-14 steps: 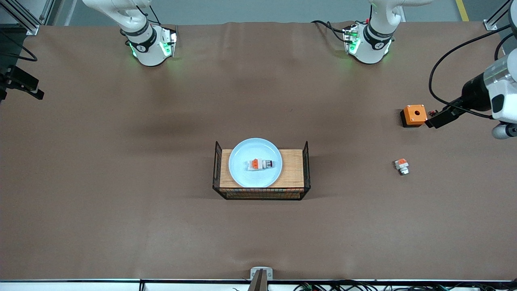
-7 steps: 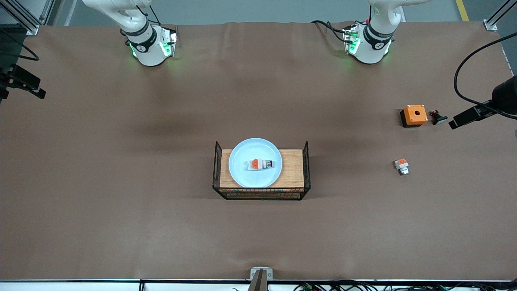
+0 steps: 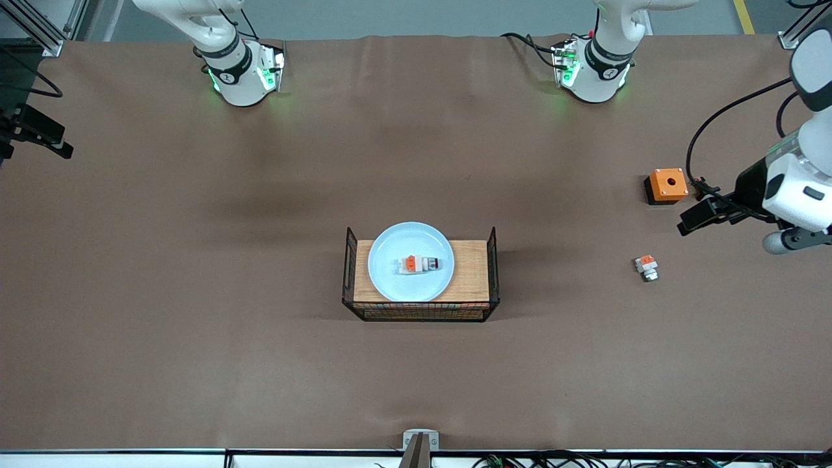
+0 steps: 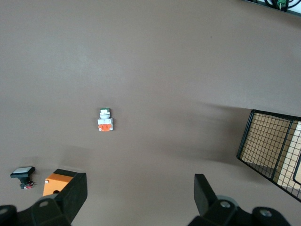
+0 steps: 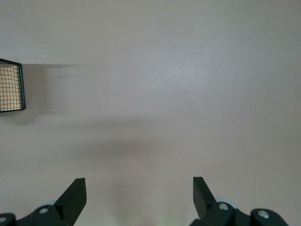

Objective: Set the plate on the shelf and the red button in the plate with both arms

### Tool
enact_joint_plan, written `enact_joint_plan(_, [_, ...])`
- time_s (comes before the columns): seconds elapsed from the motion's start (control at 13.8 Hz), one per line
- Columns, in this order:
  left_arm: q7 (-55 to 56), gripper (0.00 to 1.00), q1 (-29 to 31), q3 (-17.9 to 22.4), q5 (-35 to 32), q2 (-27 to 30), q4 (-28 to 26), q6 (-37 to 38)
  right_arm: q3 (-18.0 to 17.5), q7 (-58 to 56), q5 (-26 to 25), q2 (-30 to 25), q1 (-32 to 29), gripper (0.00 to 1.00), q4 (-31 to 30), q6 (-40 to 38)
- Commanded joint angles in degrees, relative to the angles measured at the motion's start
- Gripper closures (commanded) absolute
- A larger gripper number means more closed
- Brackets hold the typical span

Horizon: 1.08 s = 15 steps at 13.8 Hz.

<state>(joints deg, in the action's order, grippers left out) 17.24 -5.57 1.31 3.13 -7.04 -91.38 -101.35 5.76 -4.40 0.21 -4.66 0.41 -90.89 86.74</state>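
Brown paper covers the whole table [image 3: 195, 338], and the wooden tray [image 3: 469, 270] with black wire-mesh ends serves as the landmark near its middle. On that tray sits the pale blue plate [image 3: 411, 242], and lying on its side in the plate is the red button [image 3: 419, 264], white body, orange block, dark cap. Both task things look already placed, so the step in hand is, I judge, retreating without disturbing them.

Toward the left arm's end of the table from the tray, slightly nearer the camera, lies a similar white-and-orange part [image 3: 647, 267] with a pale tip. Farther from the camera than that part stands an orange box [image 3: 666, 185] with a round hole, and a small black switch piece [image 4: 22, 174] lies just beside it.

Over the table beside the box hangs the left gripper [image 3: 694, 220], jaws spread wide and holding nothing. It should lift clear rather than sweep low past the box and loose parts.

At the right arm's end of the table waits the right gripper [image 5: 136, 197], fingers wide apart, empty, over bare paper well apart from the tray.
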Motion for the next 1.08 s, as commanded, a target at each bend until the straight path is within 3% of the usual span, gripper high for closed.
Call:
enact_joint_plan(0.0, [-0.09,0.0,-1.11,2.64,-0.75,1.76,0.25,1.07,-1.45,-0.69,0.05,-1.67,-1.64,0.0,-1.75,1.93])
enact_joint_plan(0.22, [-7.01,0.0,0.29,2.47,-0.93,5.18,-2.12,1.16,-1.36,-0.61,0.05,-1.67,-1.38,0.0,-1.75,2.38])
enact_joint_plan(0.43, [-8.1,0.0,4.15,-1.21,-0.93,10.11,-6.7,0.28,-1.36,-0.61,0.05,-1.67,-1.38,0.0,-1.75,2.38])
enact_joint_plan(1.01, [-8.09,0.0,3.55,-2.1,-0.93,7.75,-2.93,0.19,-1.27,-0.08,0.22,-1.67,-1.64,0.0,-1.84,1.68])
